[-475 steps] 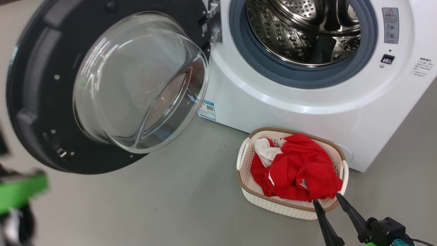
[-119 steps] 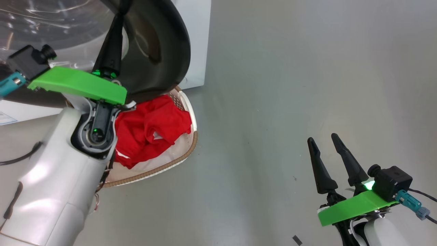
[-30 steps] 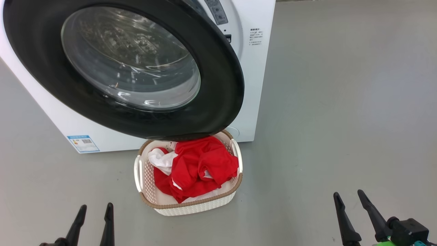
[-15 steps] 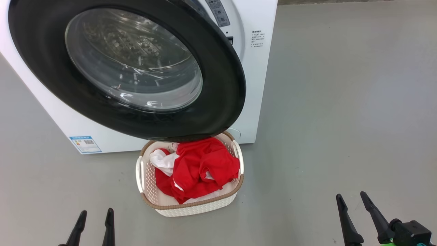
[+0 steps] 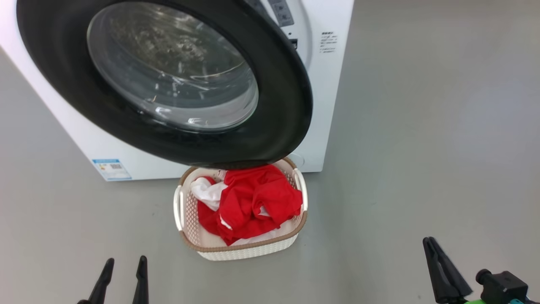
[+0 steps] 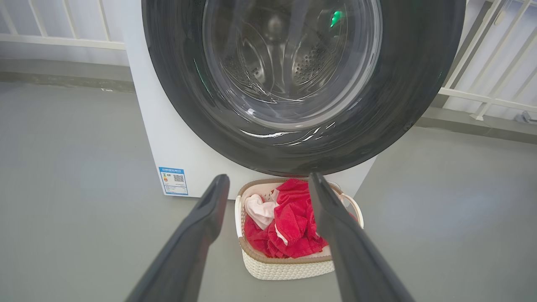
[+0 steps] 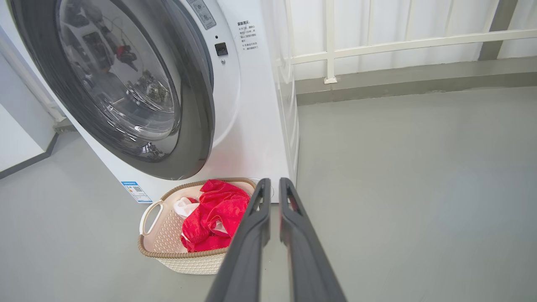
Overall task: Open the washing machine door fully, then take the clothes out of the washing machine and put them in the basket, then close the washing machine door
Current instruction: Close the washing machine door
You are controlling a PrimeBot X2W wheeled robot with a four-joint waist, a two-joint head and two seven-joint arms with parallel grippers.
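The red clothes (image 5: pixel 253 202) sit in the basket (image 5: pixel 242 253) on the floor under the washing machine door (image 5: pixel 291 105), which still stands partly open, and I hang clear of them, left gripper (image 5: pixel 126 259) spread apart, right gripper (image 5: pixel 429 241) pinched together on nothing.

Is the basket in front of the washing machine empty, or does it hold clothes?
It holds clothes: a red and white heap fills the basket to about its brown rim.
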